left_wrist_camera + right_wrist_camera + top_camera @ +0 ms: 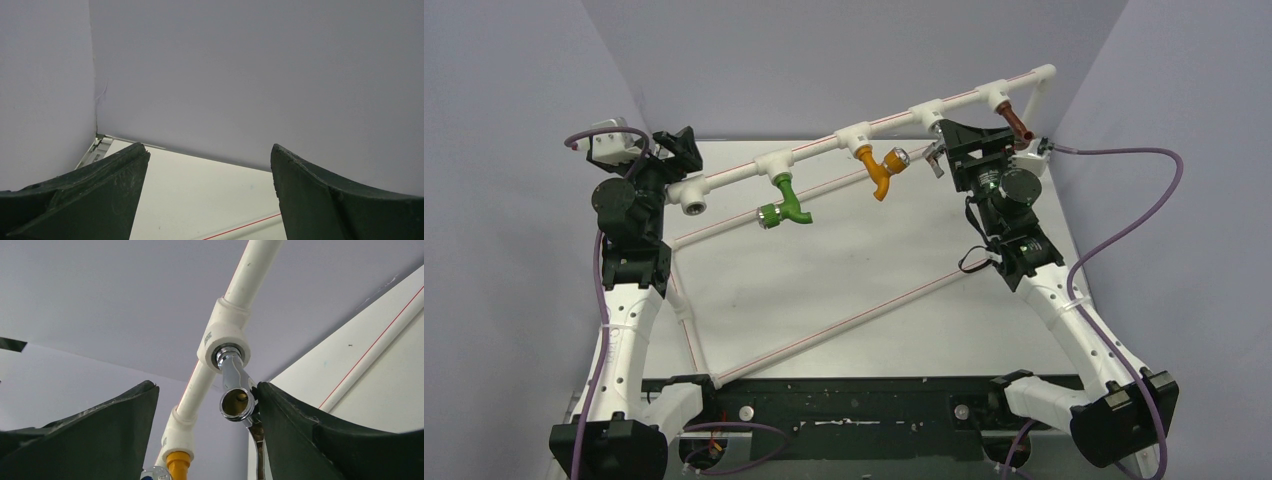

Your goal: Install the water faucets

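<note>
Right gripper (205,390) stands open around the chrome faucet (234,390), gripping nothing. This faucet sits in the white tee (224,340), its body hanging down, its mouth toward the wrist camera. Left gripper (209,150) is wide open, empty.

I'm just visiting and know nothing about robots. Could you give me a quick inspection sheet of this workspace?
Surface: white table, pipe frame on it.
Job's things: green tap, orange tap, chrome tap and brown tap sit in the frame; leftmost socket empty.
Clutter: nothing seen.
Grippers: left gripper open, empty; right gripper open, one finger against the chrome tap.
Cables: purple cables along both arms.
Surroundings: plain grey walls.
</note>
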{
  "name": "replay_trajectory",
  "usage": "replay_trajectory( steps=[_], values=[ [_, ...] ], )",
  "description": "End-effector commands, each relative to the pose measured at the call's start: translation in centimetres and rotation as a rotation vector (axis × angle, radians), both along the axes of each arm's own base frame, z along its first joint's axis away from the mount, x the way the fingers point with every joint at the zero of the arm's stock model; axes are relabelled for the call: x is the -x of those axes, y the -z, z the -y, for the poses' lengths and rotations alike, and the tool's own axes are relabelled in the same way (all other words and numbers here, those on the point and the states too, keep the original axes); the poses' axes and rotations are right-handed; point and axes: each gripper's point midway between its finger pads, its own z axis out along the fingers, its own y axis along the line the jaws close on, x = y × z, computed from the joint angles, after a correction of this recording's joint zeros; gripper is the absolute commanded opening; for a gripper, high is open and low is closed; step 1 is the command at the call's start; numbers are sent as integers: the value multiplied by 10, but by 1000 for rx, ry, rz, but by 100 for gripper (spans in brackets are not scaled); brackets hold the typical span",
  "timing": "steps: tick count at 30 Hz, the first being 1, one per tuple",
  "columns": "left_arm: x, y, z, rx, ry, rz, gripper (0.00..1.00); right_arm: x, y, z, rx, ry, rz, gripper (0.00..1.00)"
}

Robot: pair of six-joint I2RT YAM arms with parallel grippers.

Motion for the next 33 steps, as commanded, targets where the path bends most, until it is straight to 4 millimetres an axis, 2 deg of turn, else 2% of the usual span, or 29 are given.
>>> replay_trajectory(
  steps=[1,10,16,19,33],
  values=[
    [2,138,1,23,25,-440,90,31,-60,-15,139,-104,181,77],
    [2,137,0,26,24,-437,90,30,-50,-4,484,-66,218,78],
    [2,137,0,28,23,-436,90,21,-43,1,612,-47,216,72],
    [2,137,4,29,43,-436,90,12,-34,5,615,-42,187,69],
    [2,137,4,28,43,-436,90,-7,-15,-10,491,-119,153,51]
  ],
)
